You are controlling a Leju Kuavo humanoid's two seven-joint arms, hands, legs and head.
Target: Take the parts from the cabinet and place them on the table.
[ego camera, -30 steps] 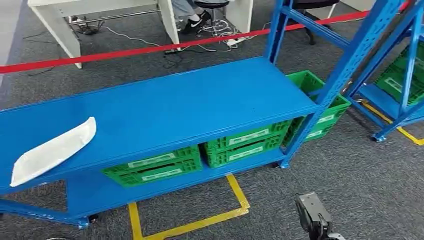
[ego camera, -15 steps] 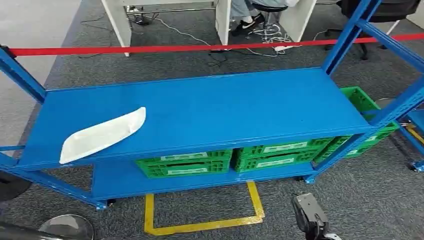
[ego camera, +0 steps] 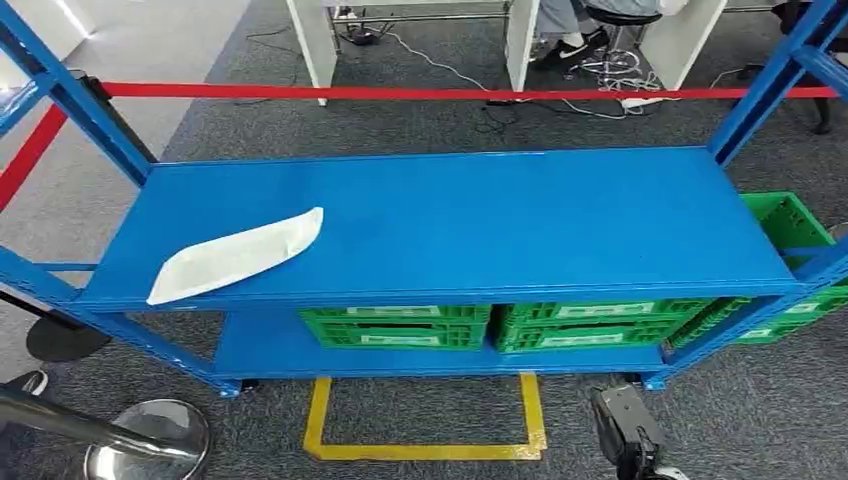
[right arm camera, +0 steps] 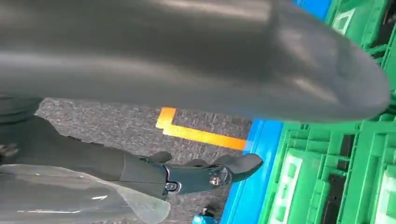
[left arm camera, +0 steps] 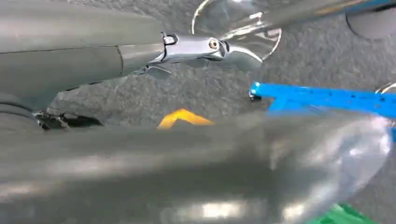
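On the top shelf of the blue rack point(ego camera: 520, 220), toward its left end, a flat white packaged part point(ego camera: 235, 257) lies slantwise, well apart from everything else. It looks set down flat so that it stays put. Under that shelf, green crates point(ego camera: 400, 327) sit side by side on the rack's lower shelf, and a yellow floor marking point(ego camera: 430, 450) frames the spot in front of the rack, probably the standing place. The right hand point(ego camera: 625, 435) hangs low in front of the rack, near the crates. One finger point(right arm camera: 205, 175) reaches out straight, and the fingers pinch nothing. The left hand point(left arm camera: 116, 60) hangs near the rack's foot, its grip equally empty.
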